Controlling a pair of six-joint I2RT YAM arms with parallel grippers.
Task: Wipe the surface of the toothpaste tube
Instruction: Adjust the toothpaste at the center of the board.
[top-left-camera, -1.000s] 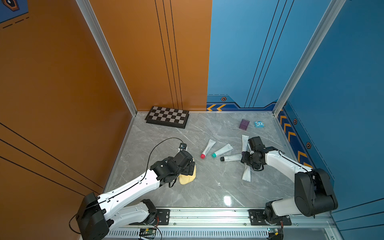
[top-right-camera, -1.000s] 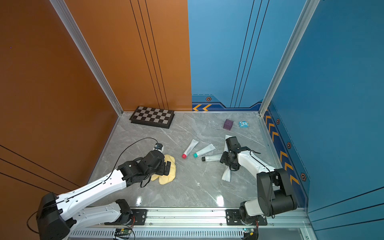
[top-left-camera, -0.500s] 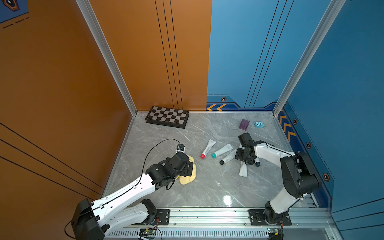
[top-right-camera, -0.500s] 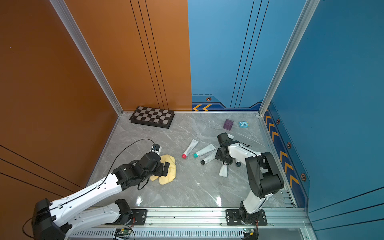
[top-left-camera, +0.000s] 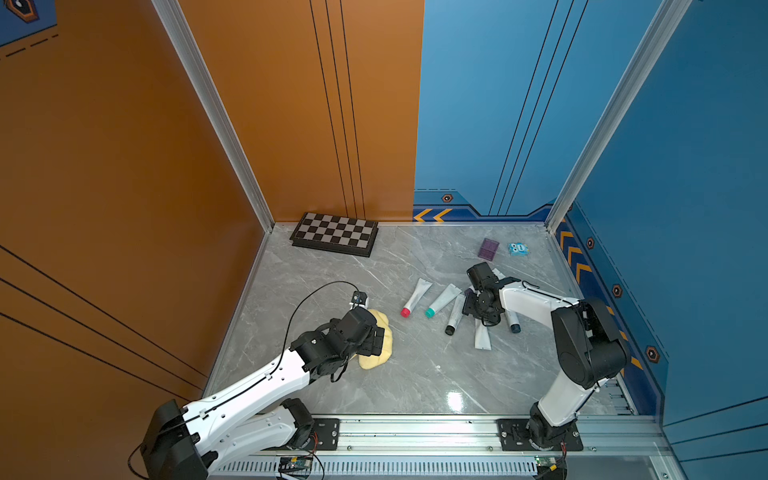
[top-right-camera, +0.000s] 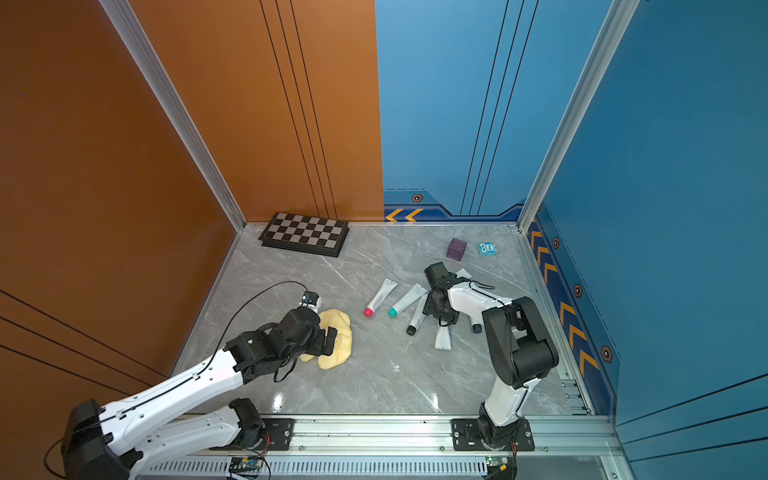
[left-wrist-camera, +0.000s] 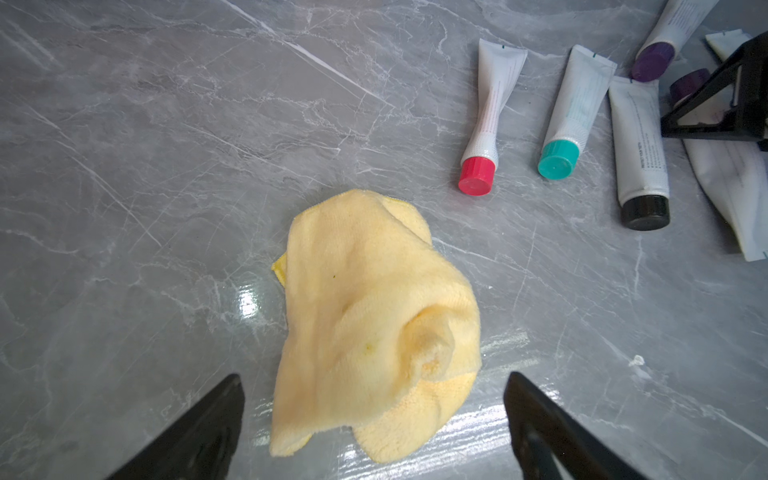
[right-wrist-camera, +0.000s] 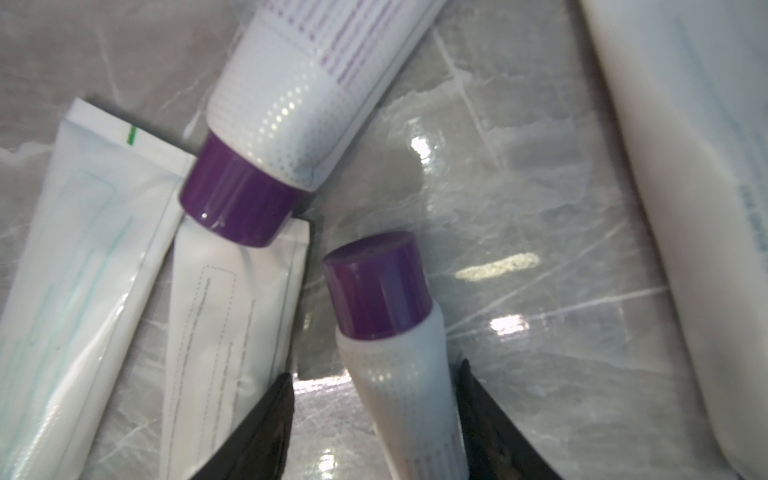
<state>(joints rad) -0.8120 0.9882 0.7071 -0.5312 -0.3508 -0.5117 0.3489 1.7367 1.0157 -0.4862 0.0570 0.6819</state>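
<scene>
The purple-capped tube you are working on sits low and centre in the right wrist view, cap pointing up the frame. It lies between the jaws of the right gripper. One jaw looks pressed against its side, but a sliver of table shows beside the other, so you cannot tell whether it is truly clamped. In both top views this spot is right of centre on the table, in a crowded fan of tubes.

Settle the hold before you lift. A second purple-capped tube lies just above it in the frame, and the black-capped tube lies close on its left. A loose grip would likely drag or nudge these neighbours. Holding near the cap end leaves most of the body bare for wiping, which I judge to be the better choice.

Your left gripper has its jaws wide apart and holds nothing. They hover well above the yellow cloth at the bottom centre of the left wrist view. Close on the bunched fold, not on a thin loose corner, so the cloth comes up as a pad and does not trail. Then bring the cloth to the tube and stroke along its length.
</scene>
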